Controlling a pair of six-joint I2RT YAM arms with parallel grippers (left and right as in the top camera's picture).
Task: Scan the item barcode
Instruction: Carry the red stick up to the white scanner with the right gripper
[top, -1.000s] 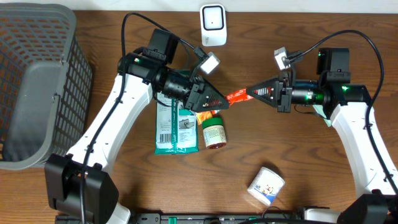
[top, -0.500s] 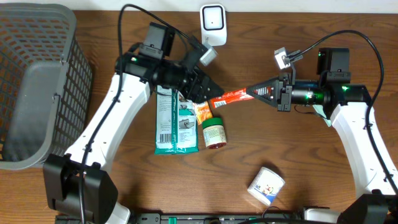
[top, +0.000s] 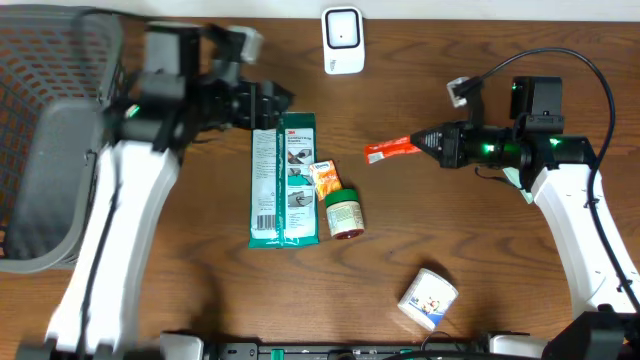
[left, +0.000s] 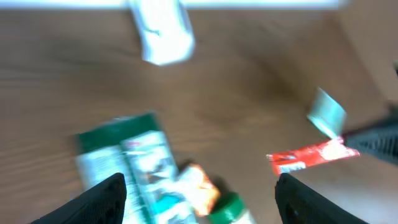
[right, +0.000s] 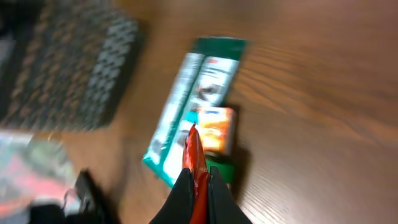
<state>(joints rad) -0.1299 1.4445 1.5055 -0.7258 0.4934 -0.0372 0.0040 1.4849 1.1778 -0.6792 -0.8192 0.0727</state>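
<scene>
- At the table's (top: 480, 250) left edge, a grey basket (top: 60, 130) is sitting, with the left arm hanging just beside it, blurred.
- The left gripper (top: 278, 105) is hovering near the far edge, left of centre. Its fingers (left: 102, 199) are standing apart with nothing between them.
- At mid-table a green wipes pack (top: 285, 180) is lying flat. An orange packet (top: 325, 180) is resting against its right side, and a green-lidded jar (top: 343, 213) is lying just nearer, on its side.
- At the far edge, centre, the white scanner (top: 342, 38) is standing alone.
- Right of centre, the red sachet (top: 390, 151) is hanging above the wood. The right gripper (top: 422, 146) is clamped on its right end, and its free end is pointing left.
- Step, as I am judging it: the sachet is being held up for presenting, not yet at the scanner. The next move is calling for a carry toward the far edge and a wrist roll to face the code at the window. The code itself is too small to find.
- Room: bare wood is lying open between sachet and scanner. The left gripper is near that lane, so watch it. A white tub (top: 430, 298) is sitting well apart, near the front edge.
</scene>
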